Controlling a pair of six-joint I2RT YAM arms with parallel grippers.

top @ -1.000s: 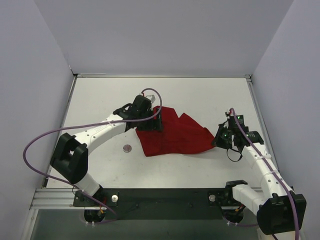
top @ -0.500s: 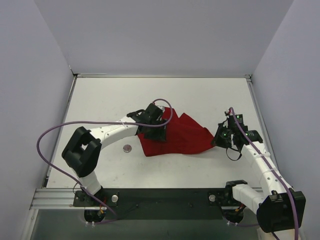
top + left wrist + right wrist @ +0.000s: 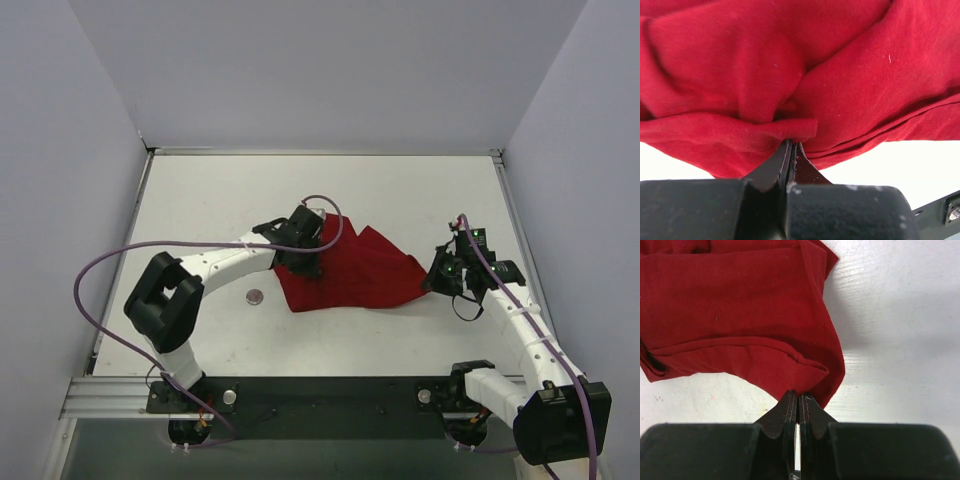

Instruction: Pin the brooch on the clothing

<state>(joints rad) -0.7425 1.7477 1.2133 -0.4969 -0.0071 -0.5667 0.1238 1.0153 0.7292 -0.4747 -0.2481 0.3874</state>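
Observation:
The clothing (image 3: 355,270), a red T-shirt, lies crumpled in the middle of the white table. My left gripper (image 3: 305,262) sits at its left edge, shut on a fold of the red fabric (image 3: 840,75); its fingertips (image 3: 791,142) are pressed together under the cloth. My right gripper (image 3: 432,283) is shut on the shirt's right corner, and in the right wrist view its jaws (image 3: 799,394) pinch the hem of the clothing (image 3: 730,300). The brooch (image 3: 254,296), a small round disc, lies on the table just left of the shirt, apart from both grippers.
Grey walls close in the table (image 3: 200,190) on three sides. A purple cable (image 3: 100,275) loops out from the left arm. A black rail (image 3: 330,395) runs along the near edge by the arm bases.
My left gripper moved down from the shirt's upper left corner onto its left edge, then shut on a fold. The right gripper has stayed put.

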